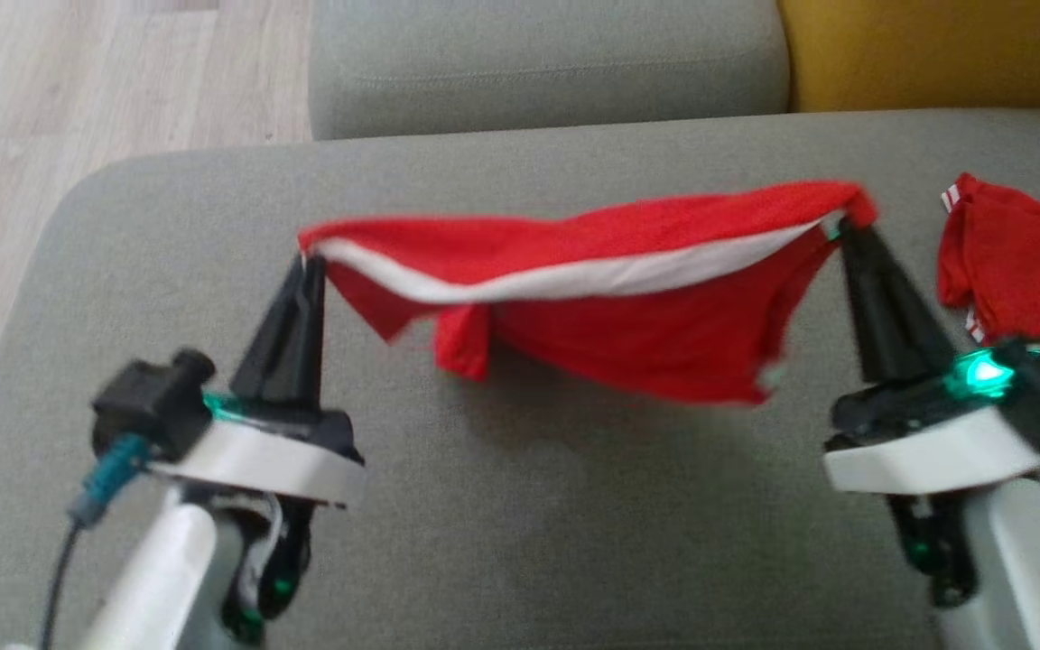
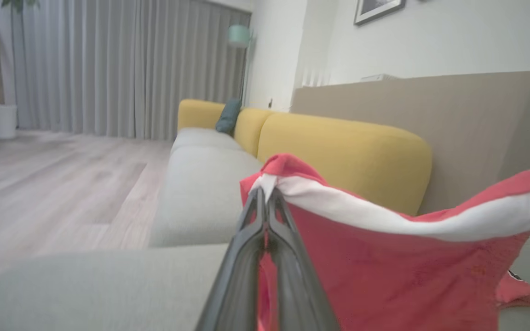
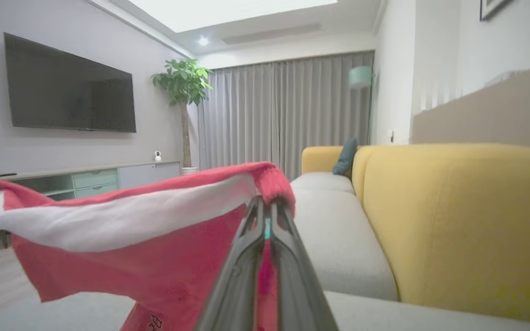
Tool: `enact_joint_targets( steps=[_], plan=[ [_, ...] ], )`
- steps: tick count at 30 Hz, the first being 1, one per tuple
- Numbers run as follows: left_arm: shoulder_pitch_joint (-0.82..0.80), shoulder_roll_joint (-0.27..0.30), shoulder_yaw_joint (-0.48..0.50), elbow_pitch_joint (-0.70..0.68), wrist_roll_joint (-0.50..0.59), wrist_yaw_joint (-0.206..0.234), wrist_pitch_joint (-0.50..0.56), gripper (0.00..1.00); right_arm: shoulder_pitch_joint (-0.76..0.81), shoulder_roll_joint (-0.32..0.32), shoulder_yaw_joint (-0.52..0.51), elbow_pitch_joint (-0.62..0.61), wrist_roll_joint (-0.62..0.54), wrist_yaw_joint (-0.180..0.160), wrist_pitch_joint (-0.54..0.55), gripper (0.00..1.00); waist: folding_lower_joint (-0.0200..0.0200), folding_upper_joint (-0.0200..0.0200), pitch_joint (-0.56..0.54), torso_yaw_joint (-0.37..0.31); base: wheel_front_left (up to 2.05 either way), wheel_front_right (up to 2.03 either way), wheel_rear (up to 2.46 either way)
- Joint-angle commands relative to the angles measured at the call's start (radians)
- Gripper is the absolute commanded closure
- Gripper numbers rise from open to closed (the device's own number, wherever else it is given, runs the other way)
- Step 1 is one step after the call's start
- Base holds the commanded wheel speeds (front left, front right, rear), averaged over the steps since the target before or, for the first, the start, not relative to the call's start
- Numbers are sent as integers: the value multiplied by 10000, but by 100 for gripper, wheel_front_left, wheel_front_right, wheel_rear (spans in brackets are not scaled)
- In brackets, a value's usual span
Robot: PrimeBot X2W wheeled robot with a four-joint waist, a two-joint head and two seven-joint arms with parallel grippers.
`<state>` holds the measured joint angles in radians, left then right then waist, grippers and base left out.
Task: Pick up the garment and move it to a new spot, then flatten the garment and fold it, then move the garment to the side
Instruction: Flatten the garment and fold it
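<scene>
The left gripper (image 1: 311,264) is pinching the left end of the red garment (image 1: 628,334), jaws pressed together on the cloth at its white edge. The right gripper (image 1: 845,230) is doing the same at the garment's right end, jaws clenched on a bunched red corner. Both pairs of fingers are pointing away from the robot.

Under both arms the grey sofa seat (image 1: 520,506) is taking up most of the head view. The wood floor (image 1: 78,81) is showing beyond the seat's left edge. The yellow backrest (image 1: 926,54) is standing at the far right, beside a grey cushion (image 1: 538,63).

The garment is hanging stretched between the two grippers, raised above the seat, its top edge sagging slightly in the middle and its lower part drooping. Whether the lowest fold is touching the seat, I cannot tell.

A second red cloth (image 1: 1016,262) is lying folded on the seat, to the right of the right gripper and apart from the held garment.

The white band (image 1: 574,275) is running along the garment's upper edge from grip to grip
</scene>
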<state>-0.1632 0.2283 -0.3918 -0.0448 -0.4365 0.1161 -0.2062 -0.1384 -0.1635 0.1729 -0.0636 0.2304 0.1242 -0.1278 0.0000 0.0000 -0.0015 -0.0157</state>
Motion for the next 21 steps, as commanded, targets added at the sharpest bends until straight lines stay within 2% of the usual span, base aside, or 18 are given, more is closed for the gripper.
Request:
enact_joint_targets(
  steps=[1, 7, 11, 15, 21],
  plan=[
    [-753, 318, 488, -625, 132, 56, 120, 100, -156, -139, 23, -752, -88, 65, 129, 100, 0, 0, -71, -14, 0, 0, 0],
    [-1864, 977, 649, -2390, 507, 58, 1148, 100, -93, -357, -483, -3005, -398, 65, 859, 100, 0, 0, -77, -1, 0, 0, 0],
    [-2823, 1223, 733, -2743, 532, -70, 1841, 100, -437, -485, -678, -3584, -389, 65, 1302, 100, 0, 0, 232, 34, 0, 0, 0],
    [-3906, 1341, 912, -1696, 260, -312, 2342, 100, -1319, -527, -517, -2954, 103, 65, 1551, 100, 0, 0, 843, 17, 0, 0, 0],
    [-6073, 1407, 1084, 686, 329, -733, 2214, 100, -4048, -627, 203, -589, 422, 65, 1170, 100, 0, 0, 2004, -118, 0, 0, 0]
  ],
)
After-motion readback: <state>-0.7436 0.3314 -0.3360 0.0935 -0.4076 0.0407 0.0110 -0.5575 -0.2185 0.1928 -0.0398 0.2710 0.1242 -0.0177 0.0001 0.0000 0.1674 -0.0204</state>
